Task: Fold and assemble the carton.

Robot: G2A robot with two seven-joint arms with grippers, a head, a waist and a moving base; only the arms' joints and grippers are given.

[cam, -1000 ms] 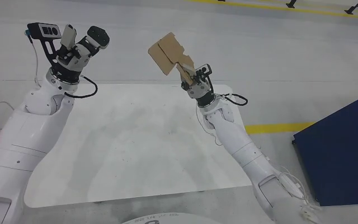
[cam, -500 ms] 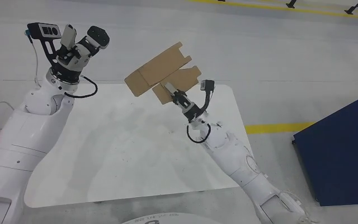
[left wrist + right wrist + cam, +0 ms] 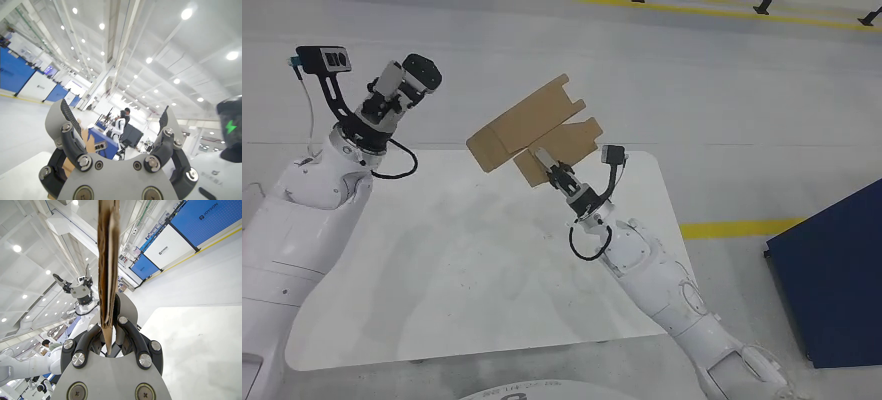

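Zero folds done: flat carton [image 3: 527, 125] upper centre, pinched in my right gripper [image 3: 543, 158]; my left gripper [image 3: 114, 113] wide, empty.

Light: bright and even all over
Source: round ceiling lamps [image 3: 186, 13] above the left hand [image 3: 115, 105], a few blown out
Glare: bolts [image 3: 153, 345] on the right hand [image 3: 109, 302] shine
Edges: wrist views bend hard, fisheye style

A green lightning-bolt sign glows on the black cap [image 3: 230, 126] beside the left jaws. A logo and short lettering stand on the big blue panel [image 3: 208, 215], the white panel [image 3: 163, 250] and the small blue panel [image 3: 141, 268]. Another white panel [image 3: 40, 86] bears a small grey mark, too small to read.
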